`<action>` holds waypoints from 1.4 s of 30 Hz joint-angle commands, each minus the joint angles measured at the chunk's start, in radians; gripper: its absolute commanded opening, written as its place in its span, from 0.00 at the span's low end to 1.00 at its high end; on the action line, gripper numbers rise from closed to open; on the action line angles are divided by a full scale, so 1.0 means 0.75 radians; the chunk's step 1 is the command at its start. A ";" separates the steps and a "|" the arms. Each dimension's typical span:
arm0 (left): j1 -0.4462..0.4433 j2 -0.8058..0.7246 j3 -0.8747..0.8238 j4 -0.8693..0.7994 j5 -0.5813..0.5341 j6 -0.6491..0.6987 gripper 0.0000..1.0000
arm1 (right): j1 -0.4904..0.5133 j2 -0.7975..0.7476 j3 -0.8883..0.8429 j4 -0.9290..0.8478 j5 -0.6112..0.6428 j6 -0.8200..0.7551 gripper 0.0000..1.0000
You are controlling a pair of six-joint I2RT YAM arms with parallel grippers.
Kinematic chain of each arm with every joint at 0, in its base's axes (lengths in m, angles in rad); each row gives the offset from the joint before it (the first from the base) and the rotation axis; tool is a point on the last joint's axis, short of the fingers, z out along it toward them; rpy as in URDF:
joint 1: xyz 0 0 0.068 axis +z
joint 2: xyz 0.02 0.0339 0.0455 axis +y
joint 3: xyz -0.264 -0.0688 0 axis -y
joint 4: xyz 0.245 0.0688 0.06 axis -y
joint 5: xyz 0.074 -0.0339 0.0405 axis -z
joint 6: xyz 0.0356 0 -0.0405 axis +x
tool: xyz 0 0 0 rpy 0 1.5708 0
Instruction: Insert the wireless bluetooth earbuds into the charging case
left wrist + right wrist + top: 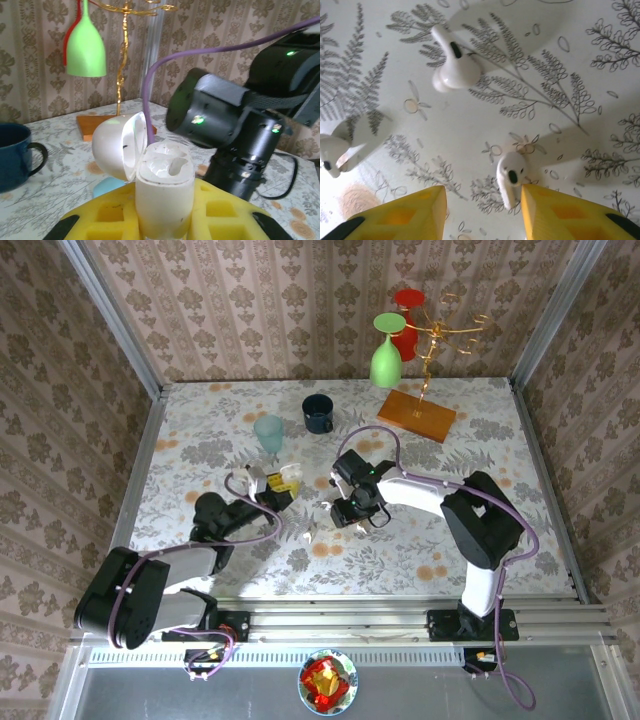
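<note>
Overhead, the left gripper and right gripper are hovering near the floral table's centre. Left wrist: yellow fingers are clamping the open white pebble-shaped plastic charging case upright. Right wrist: parted, empty fingers are straddling a tiny glossy white earbud lying beside one fingertip; closing off-centre risks flicking it away.

In the left wrist view, the lower body of the charging case is visible between the fingers of the left end effector, and the bottom edge cuts both off. The blue mug is cropped at the left edge. In the right wrist view, one earbud runs off the left edge. From above, the case is too small to read.
</note>
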 commanded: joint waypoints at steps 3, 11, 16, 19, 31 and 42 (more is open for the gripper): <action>0.106 -0.028 -0.039 0.040 -0.011 -0.011 0.06 | 0.012 -0.047 0.092 -0.181 0.157 -0.014 0.46; 0.158 -0.015 -0.102 0.057 -0.110 0.121 0.05 | 0.077 0.120 0.377 -0.503 0.313 -0.074 0.48; 0.146 -0.094 -0.192 0.038 -0.215 0.207 0.05 | 0.086 0.237 0.522 -0.663 0.315 -0.082 0.49; 0.133 -0.092 -0.220 0.030 -0.219 0.252 0.05 | 0.085 0.310 0.603 -0.730 0.293 -0.086 0.47; 0.120 -0.164 -0.204 -0.103 -0.185 0.350 0.06 | 0.081 0.477 0.780 -0.842 0.227 -0.091 0.44; 0.093 -0.175 -0.173 -0.187 -0.172 0.403 0.06 | 0.065 0.516 0.793 -0.844 0.202 -0.101 0.43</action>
